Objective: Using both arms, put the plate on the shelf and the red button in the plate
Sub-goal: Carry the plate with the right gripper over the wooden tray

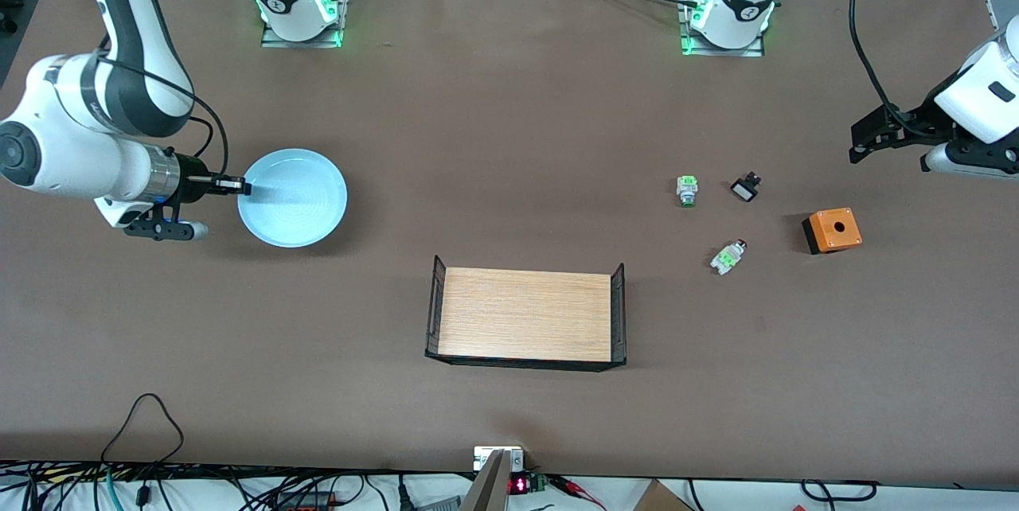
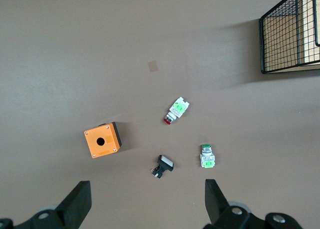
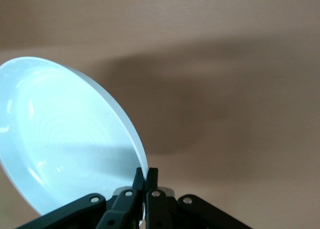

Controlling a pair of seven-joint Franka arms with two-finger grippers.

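Observation:
The pale light-blue plate (image 1: 293, 197) is toward the right arm's end of the table. My right gripper (image 1: 243, 188) is shut on its rim, and the right wrist view shows the fingers (image 3: 146, 175) pinching the plate's edge (image 3: 60, 139), with the plate's shadow on the table beside it. The red button (image 1: 728, 256), a whitish body with a green block and a red cap, lies on the table toward the left arm's end. It also shows in the left wrist view (image 2: 176, 110). My left gripper (image 1: 890, 157) is open and empty in the air over the table's end (image 2: 147, 201).
A green-capped switch (image 1: 686, 190) and a black switch with a white face (image 1: 746, 188) lie farther from the front camera than the red button. An orange box with a hole (image 1: 832, 230) stands beside them. A wooden tray with black mesh ends (image 1: 525, 316) sits mid-table.

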